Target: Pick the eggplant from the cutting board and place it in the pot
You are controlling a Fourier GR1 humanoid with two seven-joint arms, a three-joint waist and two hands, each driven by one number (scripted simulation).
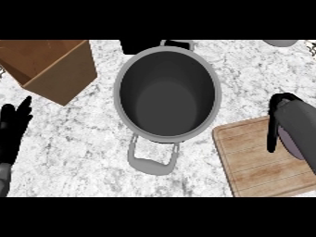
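From the head view, a large grey pot (167, 92) stands in the middle of the speckled white tabletop (71, 139). It is open, with a dark inside that holds nothing visible. One loop handle (151, 159) points toward the lower edge of the view, and a second handle shows only partly at the pot's far rim.

To the right of the pot, just beside its near rim, lies a wooden cutting board (256, 162), running off toward the lower right corner. The right hand (281, 121) comes in over this board from the right, the grey forearm covering much of its right part. Its black fingers are curled downward around the eggplant (288, 141), of which only a purplish sliver shows under the wrist; the rest is hidden by the hand and forearm. Whether the eggplant touches the board or is lifted off it cannot be told. It is outside the pot, over the board.

At the upper left sits an open brown cardboard box (51, 65), tilted and well apart from the pot.

The left hand (6, 134) rests at the left edge, fingers straight and pointing up, touching nothing.
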